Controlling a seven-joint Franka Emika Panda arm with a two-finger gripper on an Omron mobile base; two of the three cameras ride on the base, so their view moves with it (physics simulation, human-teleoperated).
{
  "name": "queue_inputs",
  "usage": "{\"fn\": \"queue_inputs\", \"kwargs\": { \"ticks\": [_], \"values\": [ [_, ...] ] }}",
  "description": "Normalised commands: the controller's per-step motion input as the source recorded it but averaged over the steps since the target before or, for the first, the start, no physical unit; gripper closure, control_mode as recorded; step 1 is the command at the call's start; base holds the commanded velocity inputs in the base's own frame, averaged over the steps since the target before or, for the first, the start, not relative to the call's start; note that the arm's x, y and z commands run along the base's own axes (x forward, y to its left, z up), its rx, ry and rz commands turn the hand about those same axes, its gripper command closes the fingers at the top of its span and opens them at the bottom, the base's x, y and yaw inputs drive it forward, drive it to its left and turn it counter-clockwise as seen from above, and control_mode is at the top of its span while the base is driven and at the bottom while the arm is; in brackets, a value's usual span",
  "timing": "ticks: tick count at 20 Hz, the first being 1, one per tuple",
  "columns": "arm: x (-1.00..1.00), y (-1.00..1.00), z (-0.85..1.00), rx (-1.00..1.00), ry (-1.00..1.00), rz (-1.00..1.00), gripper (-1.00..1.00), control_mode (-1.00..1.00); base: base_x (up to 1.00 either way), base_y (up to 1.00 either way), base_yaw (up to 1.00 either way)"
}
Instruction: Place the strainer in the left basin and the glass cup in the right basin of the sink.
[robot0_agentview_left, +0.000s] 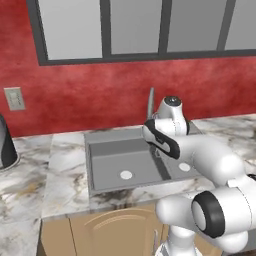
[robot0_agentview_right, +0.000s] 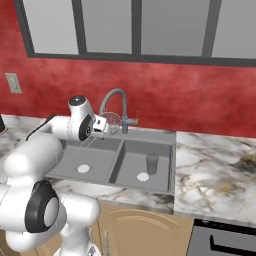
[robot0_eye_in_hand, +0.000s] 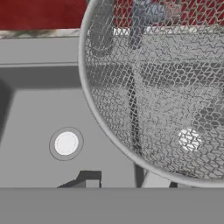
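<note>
The silver mesh strainer (robot0_agentview_right: 113, 122) hangs tilted in the air over the back of the left basin (robot0_agentview_right: 95, 155), right at my gripper (robot0_agentview_right: 103, 125). In the hand view the strainer (robot0_eye_in_hand: 166, 96) fills the upper right, and its rim runs down between my gripper's (robot0_eye_in_hand: 131, 181) two dark tips. Whether the tips still press on the rim is unclear. The left basin's pale drain (robot0_eye_in_hand: 65, 143) lies below. The glass cup (robot0_agentview_right: 151, 163) stands upright in the right basin (robot0_agentview_right: 135, 167), beside its drain. In the left base view my arm hides part of the sink (robot0_agentview_left: 91, 150).
The curved grey faucet (robot0_agentview_right: 116, 95) rises just behind the strainer. Marble counter (robot0_agentview_right: 215, 175) flanks the sink on both sides. A dark appliance (robot0_agentview_left: 5, 145) sits on the far left counter below a wall outlet (robot0_agentview_left: 15, 98). A red wall and window close off the back.
</note>
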Motion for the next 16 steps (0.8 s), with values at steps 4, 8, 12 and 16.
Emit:
{"fn": "queue_inputs", "kwargs": {
  "ticks": [4,8,12,16],
  "values": [
    [0.00,0.00,0.00,0.00,0.00,0.00,1.00,1.00,-0.09,0.43,0.00],
    [0.00,0.00,0.00,0.00,0.00,0.00,1.00,1.00,-0.08,0.39,0.00],
    [0.00,0.00,0.00,0.00,0.00,0.00,1.00,1.00,-0.06,0.40,0.00],
    [0.00,0.00,0.00,0.00,0.00,0.00,1.00,1.00,-0.07,0.42,0.00]
  ]
}}
